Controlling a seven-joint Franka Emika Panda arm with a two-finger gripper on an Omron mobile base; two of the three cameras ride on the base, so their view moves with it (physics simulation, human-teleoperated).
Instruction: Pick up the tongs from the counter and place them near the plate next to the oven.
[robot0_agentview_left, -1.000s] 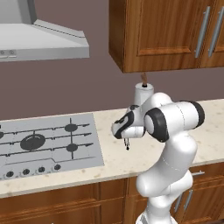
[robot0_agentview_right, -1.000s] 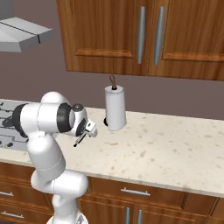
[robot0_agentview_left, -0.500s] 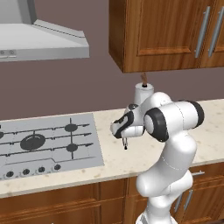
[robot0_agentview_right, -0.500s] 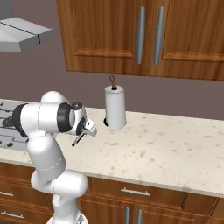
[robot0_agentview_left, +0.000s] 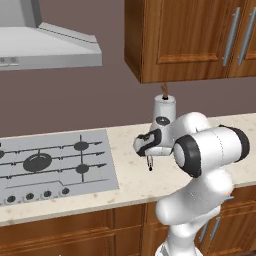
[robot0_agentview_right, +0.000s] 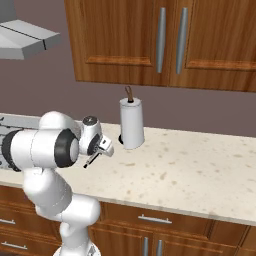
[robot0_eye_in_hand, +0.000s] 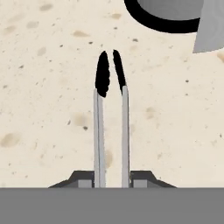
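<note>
My gripper (robot0_eye_in_hand: 112, 178) is shut on the tongs (robot0_eye_in_hand: 99, 131). Their two pale silvery arms run up from between my fingers (robot0_eye_in_hand: 85, 179) and end in dark tips pressed close together over the beige speckled counter (robot0_eye_in_hand: 48, 109). In the left base view the gripper (robot0_agentview_left: 149, 155) hangs over the counter (robot0_agentview_left: 132, 185) right of the cooktop, with the tongs (robot0_agentview_left: 150, 163) pointing down from it. From the right base view the tongs (robot0_agentview_right: 90, 161) slant down and left out of the gripper (robot0_agentview_right: 96, 155). The plate and the oven are out of view.
A white paper towel roll (robot0_agentview_left: 164, 107) (robot0_agentview_right: 131, 123) on a dark round base (robot0_eye_in_hand: 162, 26) stands just behind the gripper. The grey gas cooktop (robot0_agentview_left: 50, 162) lies to the left, under a range hood (robot0_agentview_left: 45, 47). Wooden wall cabinets (robot0_agentview_right: 165, 40) hang above.
The jaws have closed on the tongs, squeezing their arms together. The arm's elbow has moved lower and further back, while the gripper has barely shifted.
</note>
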